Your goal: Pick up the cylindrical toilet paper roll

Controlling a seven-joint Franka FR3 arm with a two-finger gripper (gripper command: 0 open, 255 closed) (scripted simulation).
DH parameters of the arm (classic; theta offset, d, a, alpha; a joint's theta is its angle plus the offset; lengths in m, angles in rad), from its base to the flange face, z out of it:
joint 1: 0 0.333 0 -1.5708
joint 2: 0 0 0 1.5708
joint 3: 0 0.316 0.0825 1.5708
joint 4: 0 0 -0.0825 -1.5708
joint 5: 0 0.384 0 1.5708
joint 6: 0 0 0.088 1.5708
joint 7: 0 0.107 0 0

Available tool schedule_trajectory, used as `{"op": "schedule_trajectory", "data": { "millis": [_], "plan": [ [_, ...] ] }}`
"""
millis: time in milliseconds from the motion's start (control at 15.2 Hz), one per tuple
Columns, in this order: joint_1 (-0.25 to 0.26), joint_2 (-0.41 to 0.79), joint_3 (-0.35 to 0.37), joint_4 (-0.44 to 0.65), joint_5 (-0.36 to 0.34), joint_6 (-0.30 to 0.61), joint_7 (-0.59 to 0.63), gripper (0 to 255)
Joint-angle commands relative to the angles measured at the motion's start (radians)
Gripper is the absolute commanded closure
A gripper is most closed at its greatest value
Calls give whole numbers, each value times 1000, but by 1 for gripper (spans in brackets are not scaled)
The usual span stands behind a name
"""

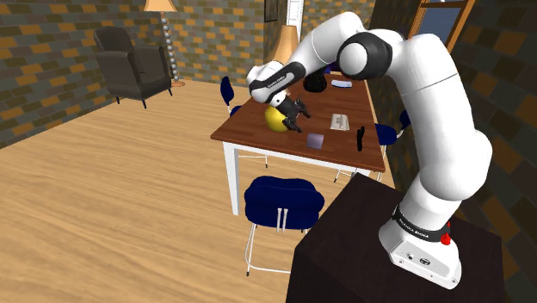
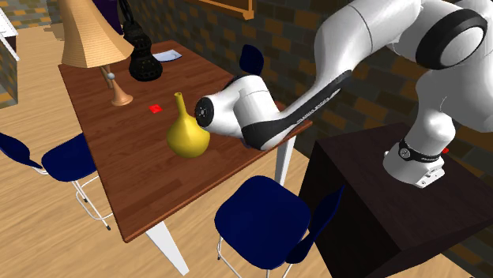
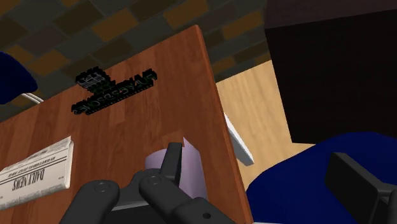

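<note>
The toilet paper roll is a small pale lilac cylinder standing near the front edge of the brown table. My black gripper hovers above the table beside a yellow vase, a little short of the roll and not touching it. In the wrist view the roll shows just inside one finger, and the other finger stands far off, so the gripper is open with nothing held. In the second exterior view the white hand hangs next to the yellow vase.
On the table lie a folded newspaper, a black flat object, a black vase, a lamp and a small red item. Blue chairs stand around it. The dark stand is close by.
</note>
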Motion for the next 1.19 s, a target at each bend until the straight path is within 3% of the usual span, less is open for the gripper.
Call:
{"op": "schedule_trajectory", "data": {
  "millis": [0, 330, 528, 1122],
  "plan": [
    [-1, 99, -20, 99, -35, -38, -27, 0],
    [-8, 370, -78, 387, -113, -136, -112, 0],
    [-23, 583, -124, 655, -157, -221, -200, 0],
    [-35, 738, -133, 830, -147, -243, -212, 0]
  ]
}}
